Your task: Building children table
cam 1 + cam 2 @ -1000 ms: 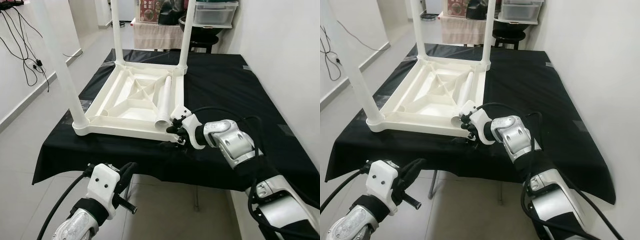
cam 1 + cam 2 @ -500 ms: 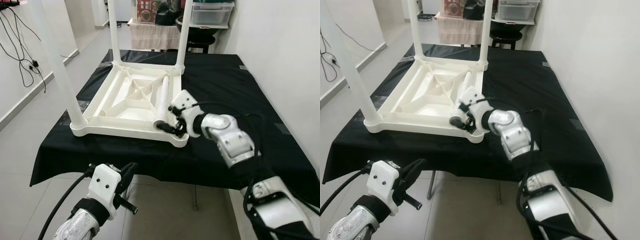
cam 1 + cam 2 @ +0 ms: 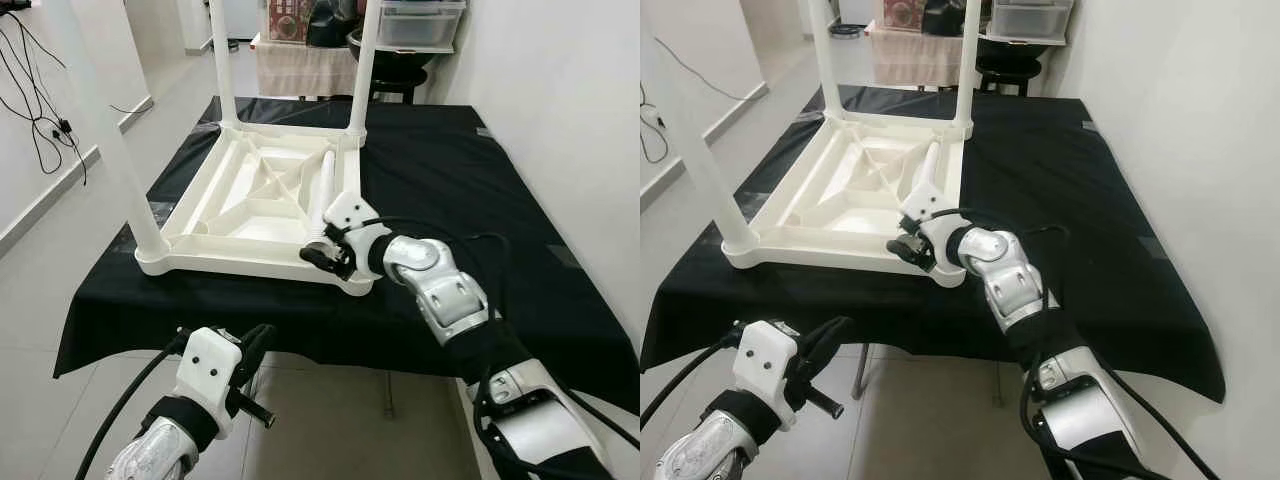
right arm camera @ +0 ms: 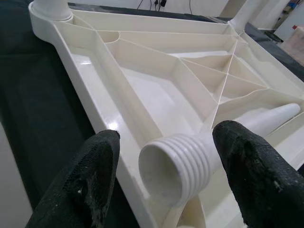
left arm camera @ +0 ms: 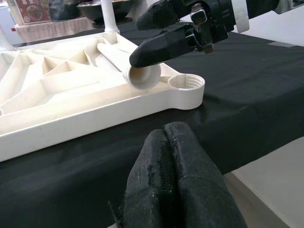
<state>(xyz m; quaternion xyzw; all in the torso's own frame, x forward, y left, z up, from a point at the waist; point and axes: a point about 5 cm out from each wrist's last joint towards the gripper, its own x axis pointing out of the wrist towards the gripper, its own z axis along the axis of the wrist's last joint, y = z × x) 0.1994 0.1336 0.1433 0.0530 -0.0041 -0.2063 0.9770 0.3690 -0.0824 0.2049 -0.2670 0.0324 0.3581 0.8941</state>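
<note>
Head views first: upturned white tabletop [image 3: 255,200] lying on a black cloth [image 3: 470,190] over a bench, three legs screwed in and standing up at the corners: near-left [image 3: 100,130], far-left [image 3: 222,60], far-right [image 3: 362,65]. Fourth leg [image 3: 322,195] loose, lying inside the tabletop along its right edge, threaded end toward the near-right corner. Right gripper [image 3: 322,250] reaching in at that threaded end, right over the empty corner socket [image 3: 357,282]. Left gripper [image 3: 252,350] hanging low in front of the bench, off the cloth edge, over the tiled floor [image 3: 60,260]. Cables [image 3: 45,110] on the left wall, a storage box [image 3: 418,22] at the back.

Left wrist view: left fingers [image 5: 178,180] pressed together, nothing between them. Beyond, the socket [image 5: 186,84] sitting empty, loose leg's open end [image 5: 142,77] just beside it, right gripper's fingertips [image 5: 156,50] close to the top of that end.

Right wrist view: fingers [image 4: 88,171] spread wide either side of the ribbed threaded end [image 4: 178,164], small gaps on both sides, not clamped. Leg resting on the tabletop's ribs [image 4: 190,95].
</note>
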